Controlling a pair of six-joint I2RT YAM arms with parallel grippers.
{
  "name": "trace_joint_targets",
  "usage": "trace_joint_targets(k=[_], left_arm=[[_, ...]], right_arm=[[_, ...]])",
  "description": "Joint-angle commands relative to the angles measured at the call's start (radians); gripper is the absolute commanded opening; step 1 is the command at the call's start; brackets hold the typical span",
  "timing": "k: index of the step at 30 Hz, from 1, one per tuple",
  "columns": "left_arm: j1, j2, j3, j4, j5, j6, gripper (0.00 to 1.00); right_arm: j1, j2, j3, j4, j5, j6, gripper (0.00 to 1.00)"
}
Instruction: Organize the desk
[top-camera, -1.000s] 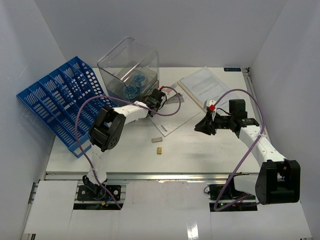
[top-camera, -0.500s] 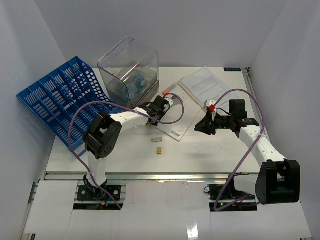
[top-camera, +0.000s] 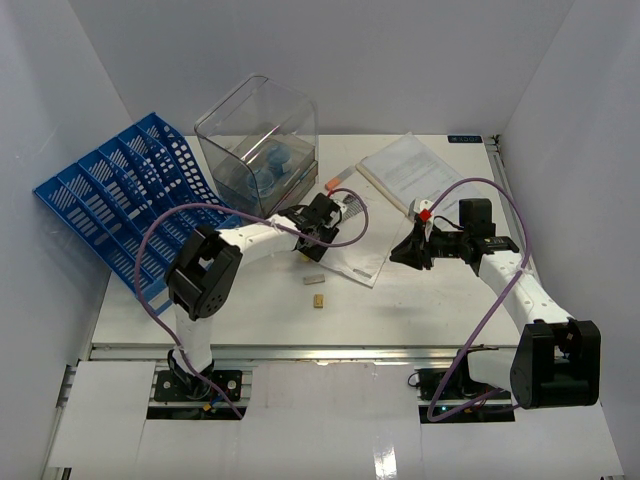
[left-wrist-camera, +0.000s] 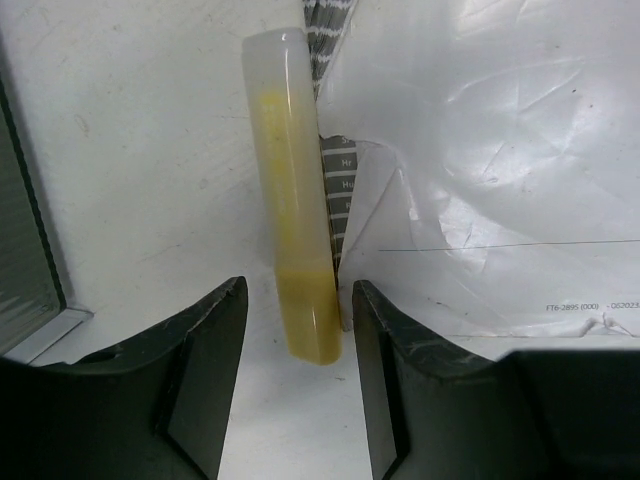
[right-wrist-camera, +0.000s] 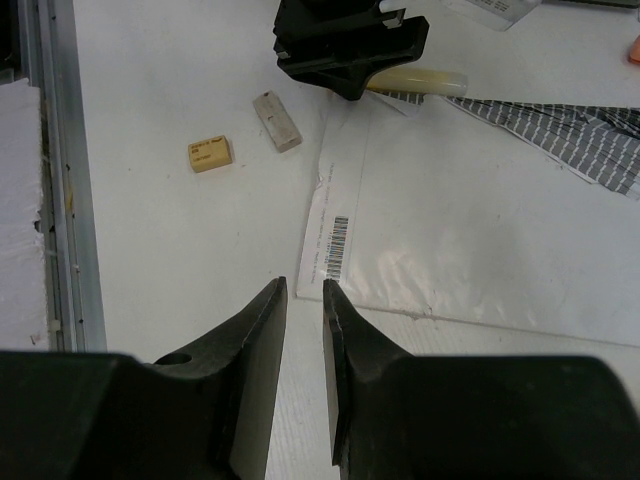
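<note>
The white desk (top-camera: 250, 310) carries everything. My left gripper (top-camera: 316, 228) is open and low over it. In the left wrist view the gripper (left-wrist-camera: 298, 325) has the near end of a yellow, clear-capped tube (left-wrist-camera: 292, 190) between its fingertips, with a gap on both sides. The tube lies along the edge of a clear plastic sleeve (left-wrist-camera: 500, 150). My right gripper (top-camera: 402, 252) hovers at the sleeve's right edge (top-camera: 358, 260). In the right wrist view the right gripper (right-wrist-camera: 305, 287) is all but shut and empty. That view also shows the tube (right-wrist-camera: 425, 80).
A clear bin (top-camera: 260, 140) with blue items and a blue slotted rack (top-camera: 110, 215) stand at the back left. Papers (top-camera: 405, 170) lie at the back right. A white eraser (top-camera: 312, 279) and a yellow eraser (top-camera: 318, 299) lie near the front middle. Grey patterned paper (right-wrist-camera: 560, 125) sticks out from under the sleeve.
My left gripper has moved from beside the bin toward the near side. The plastic sleeve has shifted nearer and to the right. The right arm has not moved.
</note>
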Motion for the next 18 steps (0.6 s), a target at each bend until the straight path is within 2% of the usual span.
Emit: trace_joint_targets(k=[1,4,10,15,18], left_arm=[[0.030,0.019,0.046,-0.078,0.114,-0.025,0.55],[0.043,0.039,0.043,-0.086,0.175,-0.027,0.50],[0.048,0.038,0.022,-0.086,0.191,-0.047,0.28],[0.048,-0.031,0.013,-0.083,0.218,-0.065,0.22],[0.048,-0.124,-0.002,-0.078,0.259,-0.087,0.19]], right_arm=[[-0.008,-0.018,-0.007,0.020,-0.030,0.006,0.27],[-0.010,-0.020,-0.007,0.021,-0.032,0.005,0.27],[-0.012,-0.020,-0.010,0.019,-0.033,0.001,0.27],[-0.012,-0.018,-0.008,0.006,-0.042,-0.006,0.27],[-0.012,-0.011,-0.001,-0.011,-0.050,-0.012,0.27]])
